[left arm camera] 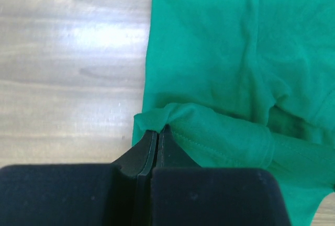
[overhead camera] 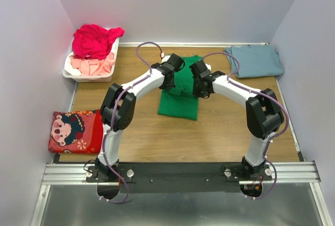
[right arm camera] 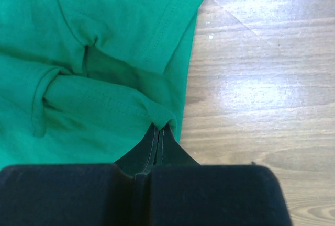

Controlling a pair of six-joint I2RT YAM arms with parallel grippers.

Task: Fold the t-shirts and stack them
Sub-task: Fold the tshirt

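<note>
A bright green t-shirt (overhead camera: 180, 98) lies as a long narrow strip on the middle of the wooden table. My left gripper (left arm camera: 158, 128) is shut on a pinched fold at the shirt's left edge (left arm camera: 157, 116), about midway along its length. My right gripper (right arm camera: 159, 127) is shut on a pinched fold at the right edge (right arm camera: 162, 112) of the same shirt. Both wrists (overhead camera: 171, 69) (overhead camera: 201, 77) hang over the far half of the shirt, hiding it there. A folded blue-grey t-shirt (overhead camera: 256, 61) lies at the back right. A magenta-red t-shirt (overhead camera: 94, 40) and a pale pink one (overhead camera: 91, 65) sit in the basket.
A white plastic basket (overhead camera: 70, 72) stands at the back left. A red printed cushion (overhead camera: 76, 132) lies at the table's left front. Pale walls close in the table on three sides. A metal rail (overhead camera: 178, 172) holds both arm bases at the near edge.
</note>
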